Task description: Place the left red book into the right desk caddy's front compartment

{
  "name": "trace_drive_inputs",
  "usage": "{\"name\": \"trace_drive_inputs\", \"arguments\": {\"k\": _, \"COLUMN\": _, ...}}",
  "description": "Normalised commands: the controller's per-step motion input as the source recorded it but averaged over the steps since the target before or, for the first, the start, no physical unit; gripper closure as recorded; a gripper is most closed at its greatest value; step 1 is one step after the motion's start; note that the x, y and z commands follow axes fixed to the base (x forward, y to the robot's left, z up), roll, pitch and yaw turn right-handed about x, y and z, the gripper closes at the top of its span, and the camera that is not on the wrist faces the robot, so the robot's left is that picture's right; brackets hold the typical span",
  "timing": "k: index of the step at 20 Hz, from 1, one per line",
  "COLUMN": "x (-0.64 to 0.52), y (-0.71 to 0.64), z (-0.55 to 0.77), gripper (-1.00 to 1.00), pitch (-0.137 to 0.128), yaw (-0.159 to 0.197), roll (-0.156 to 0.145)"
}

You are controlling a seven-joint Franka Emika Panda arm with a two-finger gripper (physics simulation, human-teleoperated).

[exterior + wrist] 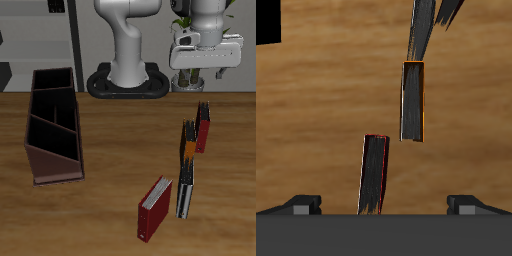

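The left red book [204,128] is slim and dark red. It stands upright on the table, farthest back in a loose row of books. From above in the wrist view it [375,175] shows as a thin dark spine with red edges. My gripper [205,65] hangs high above it, toward the table's back, open and empty, its two fingertips [302,204] wide apart. The right desk caddy [40,158] is a long maroon-brown box with inner dividers. It lies far across the table from the books and does not show in the wrist view.
A black-and-orange book [187,145] stands just in front of the dark-red one, also seen in the wrist view [413,100]. A dark book [186,195] and a brighter red book with white page edges [154,208] stand nearer the table's front edge. The robot base [128,80] is at the back.
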Motion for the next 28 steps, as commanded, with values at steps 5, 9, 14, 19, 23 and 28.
{"name": "trace_drive_inputs", "arguments": {"k": 5, "x": 0.12, "y": 0.08, "z": -0.31, "gripper": -1.0, "pitch": 0.043, "yaw": 0.005, "roll": 0.01}}
{"name": "trace_drive_inputs", "arguments": {"k": 9, "x": 0.03, "y": 0.16, "z": -0.31, "gripper": -1.0, "pitch": -0.001, "yaw": 0.023, "roll": 0.018}}
{"name": "trace_drive_inputs", "arguments": {"k": 14, "x": 0.05, "y": 0.07, "z": -0.24, "gripper": -1.0, "pitch": 0.011, "yaw": 0.001, "roll": 0.026}}
{"name": "trace_drive_inputs", "arguments": {"k": 19, "x": 0.0, "y": 0.09, "z": -0.21, "gripper": -1.0, "pitch": -0.032, "yaw": 0.008, "roll": 0.02}}
{"name": "trace_drive_inputs", "arguments": {"k": 23, "x": -0.03, "y": 0.06, "z": -0.16, "gripper": -1.0, "pitch": -0.016, "yaw": 0.001, "roll": 0.002}}
{"name": "trace_drive_inputs", "arguments": {"k": 28, "x": 0.02, "y": 0.03, "z": -0.23, "gripper": -1.0, "pitch": -0.015, "yaw": 0.005, "roll": 0.012}}
